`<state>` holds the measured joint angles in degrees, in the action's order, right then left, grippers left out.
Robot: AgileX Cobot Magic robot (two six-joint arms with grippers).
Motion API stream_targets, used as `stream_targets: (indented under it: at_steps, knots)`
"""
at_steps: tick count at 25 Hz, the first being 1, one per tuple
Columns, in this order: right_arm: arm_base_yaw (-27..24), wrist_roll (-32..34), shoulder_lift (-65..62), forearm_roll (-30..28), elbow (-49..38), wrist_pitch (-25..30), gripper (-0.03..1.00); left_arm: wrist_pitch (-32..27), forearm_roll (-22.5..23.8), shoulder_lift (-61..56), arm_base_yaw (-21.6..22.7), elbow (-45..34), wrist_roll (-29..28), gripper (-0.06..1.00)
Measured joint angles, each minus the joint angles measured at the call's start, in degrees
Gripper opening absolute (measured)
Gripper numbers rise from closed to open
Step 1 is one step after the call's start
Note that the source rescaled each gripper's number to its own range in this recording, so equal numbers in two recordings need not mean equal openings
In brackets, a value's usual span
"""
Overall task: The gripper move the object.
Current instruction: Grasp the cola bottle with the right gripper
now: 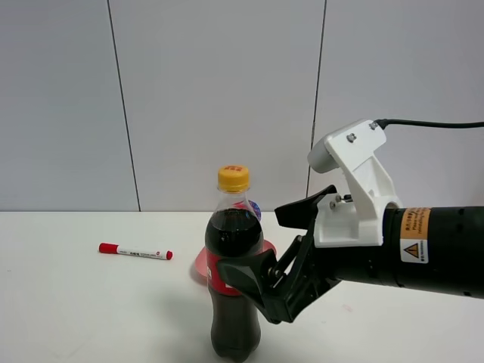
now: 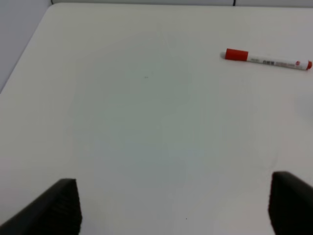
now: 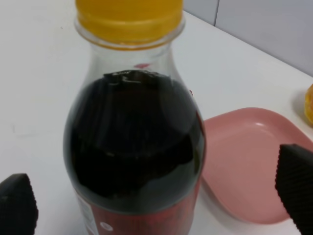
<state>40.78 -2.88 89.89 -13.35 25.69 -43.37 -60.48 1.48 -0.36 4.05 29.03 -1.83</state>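
White table (image 1: 76, 302), grey wall (image 1: 60, 98). We logged: cola bottle (image 1: 234, 257) upright on it; R gripper (image 1: 252, 243) jaws spread wide, either side of bottle; pink bowl (image 1: 198, 265) just behind bottle; marker (image 1: 134, 252) left of bottle; L gripper (image 2: 176, 203) jaws apart, nothing held.

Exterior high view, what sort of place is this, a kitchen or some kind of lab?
Likely a robot test bench, not a kitchen: bare white table, plain grey wall panels, and a black pincer open around a cola bottle.

Yellow-capped, red-labelled bottle (image 1: 231, 231); pink bowl (image 3: 244, 156)
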Motion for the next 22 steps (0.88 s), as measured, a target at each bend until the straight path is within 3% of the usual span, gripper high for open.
stream_targets:
  at_steps: [6,22]
  knots:
    - [0.0,0.3,1.2,1.3,0.0,-1.8,1.0,0.0,0.0,0.0,0.0,0.0,0.0,1.0]
    - [0.0,2.4,9.4,3.4,-0.2,-13.6,1.0,0.0,0.0,0.0,0.0,0.0,0.0,1.0]
